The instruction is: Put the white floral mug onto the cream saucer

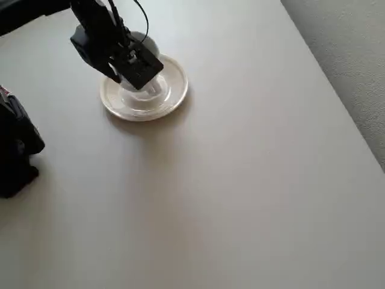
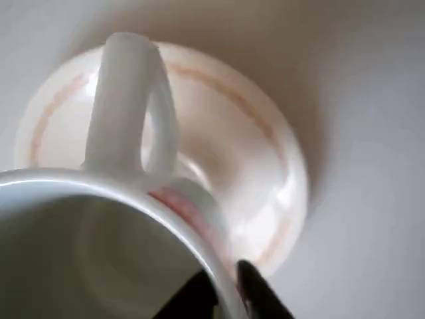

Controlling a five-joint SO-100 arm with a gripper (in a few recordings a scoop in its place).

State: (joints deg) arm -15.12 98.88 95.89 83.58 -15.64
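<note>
Wrist view: black claw [image 2: 222, 296] at lower edge, fingers straddling rim of small white ceramic floral mug [image 2: 126, 219], clamped on it, one inside, one outside. Mug handle points to frame top, over round glossy cream saucer [image 2: 265, 166]. Overhead view: claw [image 1: 139, 71] and mug [image 1: 147, 90] above saucer [image 1: 174, 90], upper left of pale desk [image 1: 240, 180]; contact unclear.

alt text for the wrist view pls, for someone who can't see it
Close-up from the wrist camera: the white floral mug, gripped at its rim by the black gripper, sits over the cream saucer, handle pointing up in the picture. A pink mark shows on the mug's side, and the saucer lies on a pale table.
</note>
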